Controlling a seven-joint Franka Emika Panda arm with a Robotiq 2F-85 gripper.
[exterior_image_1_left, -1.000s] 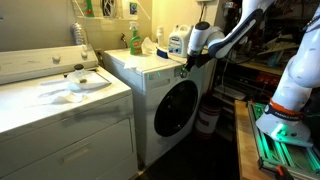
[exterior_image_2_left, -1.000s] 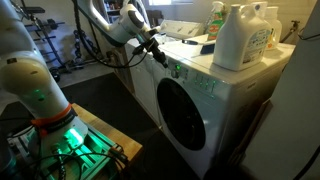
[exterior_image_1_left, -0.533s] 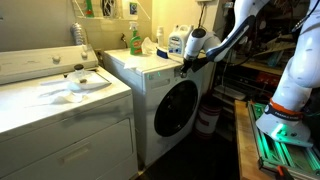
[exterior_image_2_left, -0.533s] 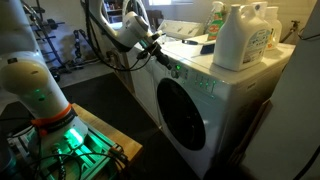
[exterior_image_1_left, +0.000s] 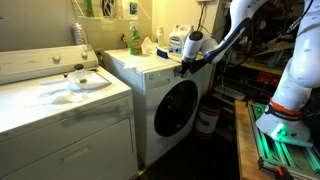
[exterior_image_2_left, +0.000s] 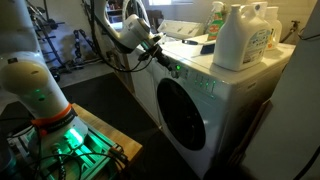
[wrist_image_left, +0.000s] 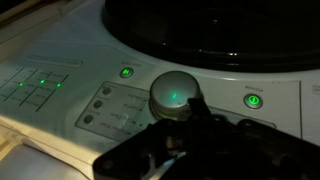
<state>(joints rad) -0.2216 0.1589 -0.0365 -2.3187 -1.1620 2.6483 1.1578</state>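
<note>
gripper (wrist_image_left: 186, 122) has edged closer; dial (wrist_image_left: 172, 95) sits just at its fingertips.

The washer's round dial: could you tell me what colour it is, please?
Silver-grey dial, with a small green light on it; clearest in the wrist view.

Washer top (exterior_image_1_left: 150, 63) carries white detergent jugs (exterior_image_2_left: 240, 35) & green bottle (exterior_image_1_left: 134, 40), toward the back.

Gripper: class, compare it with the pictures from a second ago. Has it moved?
Yes, slightly. In an exterior view the gripper has edged left, closer to the top front edge of the washing machine.
</note>
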